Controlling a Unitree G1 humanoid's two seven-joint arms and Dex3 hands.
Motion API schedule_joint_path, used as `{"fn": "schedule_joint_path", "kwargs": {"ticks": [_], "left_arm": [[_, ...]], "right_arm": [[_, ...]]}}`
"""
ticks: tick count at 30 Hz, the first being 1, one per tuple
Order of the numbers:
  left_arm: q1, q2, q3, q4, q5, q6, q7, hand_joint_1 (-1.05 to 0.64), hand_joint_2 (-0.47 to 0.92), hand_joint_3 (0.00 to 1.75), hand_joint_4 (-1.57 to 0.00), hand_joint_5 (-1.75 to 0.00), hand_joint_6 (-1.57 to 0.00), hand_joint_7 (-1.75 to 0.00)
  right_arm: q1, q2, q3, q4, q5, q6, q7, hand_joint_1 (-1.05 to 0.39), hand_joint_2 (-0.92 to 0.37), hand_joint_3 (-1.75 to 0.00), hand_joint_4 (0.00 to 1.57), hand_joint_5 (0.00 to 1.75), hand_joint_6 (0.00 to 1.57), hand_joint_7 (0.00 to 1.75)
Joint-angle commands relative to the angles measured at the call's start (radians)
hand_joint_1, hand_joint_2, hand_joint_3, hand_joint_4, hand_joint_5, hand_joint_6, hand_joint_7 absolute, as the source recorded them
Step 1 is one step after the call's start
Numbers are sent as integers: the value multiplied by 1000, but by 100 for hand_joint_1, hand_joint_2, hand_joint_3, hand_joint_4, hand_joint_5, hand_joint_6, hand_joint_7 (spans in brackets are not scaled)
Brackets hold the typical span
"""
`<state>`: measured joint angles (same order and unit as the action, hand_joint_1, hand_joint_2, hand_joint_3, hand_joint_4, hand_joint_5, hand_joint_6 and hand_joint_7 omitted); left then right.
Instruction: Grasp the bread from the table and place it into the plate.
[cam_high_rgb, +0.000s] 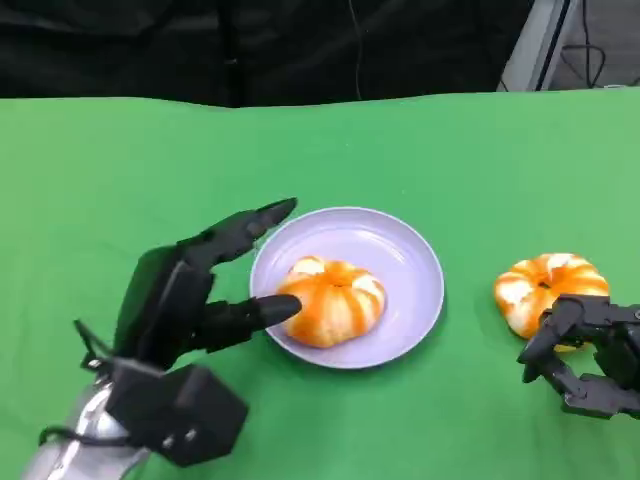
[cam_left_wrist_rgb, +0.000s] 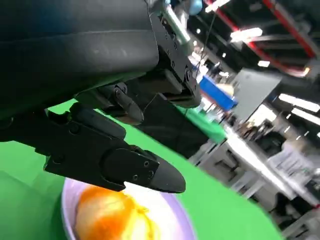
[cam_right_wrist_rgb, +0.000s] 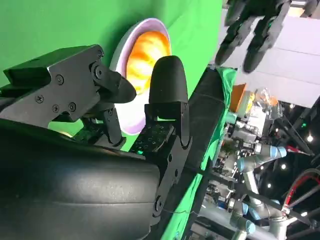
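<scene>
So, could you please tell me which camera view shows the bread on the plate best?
The head view: the bread lies whole on the purple plate, with a fingertip of the left hand at its side. The left wrist view shows it blurred and partly cut off; the right wrist view shows part of it behind the right hand.

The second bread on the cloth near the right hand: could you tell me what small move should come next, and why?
Probably the right hand should stay still by the second bread while the left hand draws back from the plate. That bread lies on the green cloth, outside the plate, which already holds one bread. The right hand's fingers sit at its near edge, not yet wrapped around it.
</scene>
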<state>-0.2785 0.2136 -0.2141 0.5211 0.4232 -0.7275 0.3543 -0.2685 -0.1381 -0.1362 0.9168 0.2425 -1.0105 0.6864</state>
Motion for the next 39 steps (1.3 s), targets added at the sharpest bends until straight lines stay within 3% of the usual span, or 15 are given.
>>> {"fn": "schedule_joint_path", "kwargs": {"ticks": [1, 22, 39], "left_arm": [[31, 18, 47, 11, -14, -117, 28, -52, 92, 5, -82, -3, -65, -2], [159, -26, 168, 93, -373, -365, -218, -48, 92, 4, -85, -1, -68, -1], [218, -84, 220, 122, -706, -367, -542, -47, 92, 9, -87, -1, -71, -1]], "right_arm": [[-2, -17, -7, 6, -3, -6, -13, 12, -68, -86, 87, 141, 92, 102], [-6, -24, -13, 14, 11, 1, 8, 12, -69, -85, 87, 142, 91, 102], [-7, -24, -16, 15, 12, 1, 10, 12, -68, -86, 87, 143, 91, 104]]}}
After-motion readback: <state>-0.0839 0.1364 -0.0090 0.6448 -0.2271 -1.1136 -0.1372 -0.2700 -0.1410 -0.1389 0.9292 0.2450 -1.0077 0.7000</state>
